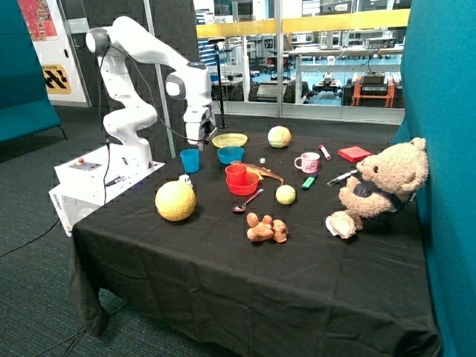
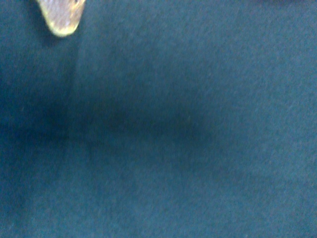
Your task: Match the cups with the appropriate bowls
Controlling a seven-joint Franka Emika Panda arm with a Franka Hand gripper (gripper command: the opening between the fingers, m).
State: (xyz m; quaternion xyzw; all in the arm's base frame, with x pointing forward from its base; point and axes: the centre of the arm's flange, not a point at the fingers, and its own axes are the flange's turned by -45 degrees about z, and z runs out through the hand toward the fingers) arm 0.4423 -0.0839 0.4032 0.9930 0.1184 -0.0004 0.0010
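The red cup (image 1: 236,173) stands inside the red bowl (image 1: 245,186) near the middle of the table. The blue cup (image 1: 190,160) stands upright on the black cloth, just beside the blue bowl (image 1: 230,155), which holds nothing. My gripper (image 1: 199,139) hangs low over the back of the table, between the blue cup and the flat yellow bowl (image 1: 230,140), holding nothing that I can see. The wrist view shows only dark cloth and a yellowish rim (image 2: 62,20) at one corner; no cup or bowl shows there.
A big yellow ball (image 1: 175,201) lies in front of the blue cup. A spoon (image 1: 248,201), a small ball (image 1: 285,195), brown toys (image 1: 266,229), a pink and white mug (image 1: 308,162), a green marker (image 1: 309,182), a red box (image 1: 355,154) and a teddy bear (image 1: 379,186) are spread further across.
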